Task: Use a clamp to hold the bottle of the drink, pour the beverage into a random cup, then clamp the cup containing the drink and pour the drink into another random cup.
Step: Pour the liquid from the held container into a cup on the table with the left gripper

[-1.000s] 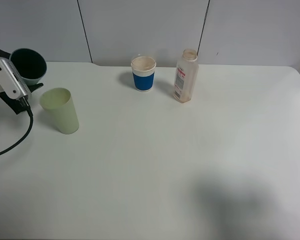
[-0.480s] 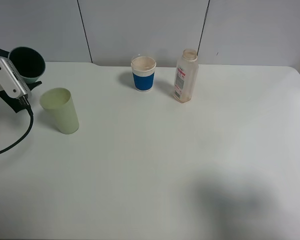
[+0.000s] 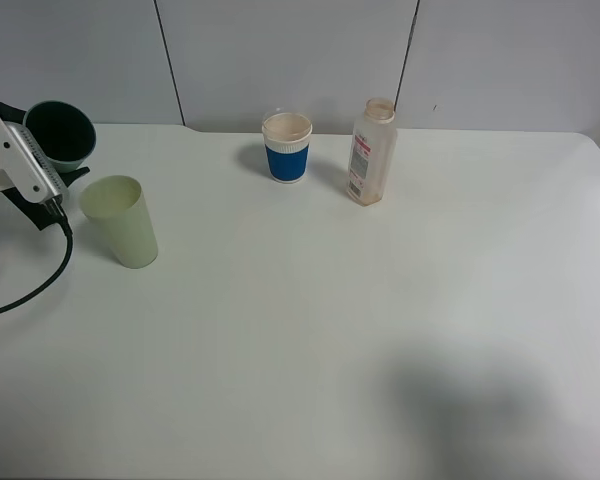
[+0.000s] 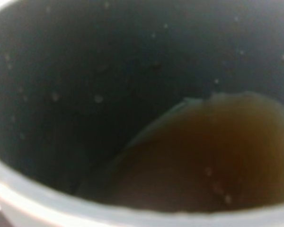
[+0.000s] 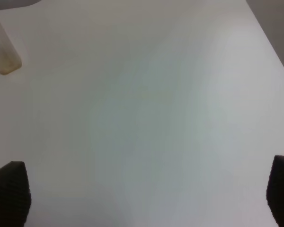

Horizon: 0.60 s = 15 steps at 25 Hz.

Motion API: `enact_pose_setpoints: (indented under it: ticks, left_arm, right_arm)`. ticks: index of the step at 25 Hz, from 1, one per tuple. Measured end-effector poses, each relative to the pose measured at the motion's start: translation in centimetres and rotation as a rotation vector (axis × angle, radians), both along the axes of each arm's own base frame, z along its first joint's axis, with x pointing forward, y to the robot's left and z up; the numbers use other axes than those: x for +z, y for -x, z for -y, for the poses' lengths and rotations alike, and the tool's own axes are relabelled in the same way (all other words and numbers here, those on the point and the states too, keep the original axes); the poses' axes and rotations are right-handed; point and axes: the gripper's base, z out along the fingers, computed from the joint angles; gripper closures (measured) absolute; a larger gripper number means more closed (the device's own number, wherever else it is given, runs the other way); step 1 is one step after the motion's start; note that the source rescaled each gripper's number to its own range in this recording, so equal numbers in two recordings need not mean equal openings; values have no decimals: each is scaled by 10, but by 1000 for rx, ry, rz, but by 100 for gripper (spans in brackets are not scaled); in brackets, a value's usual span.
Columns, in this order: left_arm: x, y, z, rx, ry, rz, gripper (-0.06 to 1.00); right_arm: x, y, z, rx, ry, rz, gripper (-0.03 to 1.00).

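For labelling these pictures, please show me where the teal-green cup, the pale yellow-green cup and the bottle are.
teal-green cup (image 3: 56, 127): exterior high view, on its dark inside wall.
pale yellow-green cup (image 3: 128, 232): exterior high view, on its outer side wall.
bottle (image 3: 377, 160): exterior high view, on the clear body beside the label.

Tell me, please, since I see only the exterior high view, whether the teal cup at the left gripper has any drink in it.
Observer: Yes. The left wrist view looks straight into the teal cup, and brown beverage pools against one side of its dark inside.
Operator: Thank you. How does the right gripper stand?
Observer: The right gripper is open above the table and holds nothing.
Operator: Is it at the bottle?
Observer: No. The bottle shows only its base at the edge of that wrist view, apart from the gripper.
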Motion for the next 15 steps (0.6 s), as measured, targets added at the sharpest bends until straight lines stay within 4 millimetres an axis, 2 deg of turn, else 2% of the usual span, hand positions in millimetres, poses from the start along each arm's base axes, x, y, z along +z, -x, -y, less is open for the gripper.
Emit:
enact_pose_setpoints:
  ticks: [15]
  left_arm:
    - [1,-3,7,-6,-37,44,94]
  right_arm:
    - [0,0,0,0,0,0,-3]
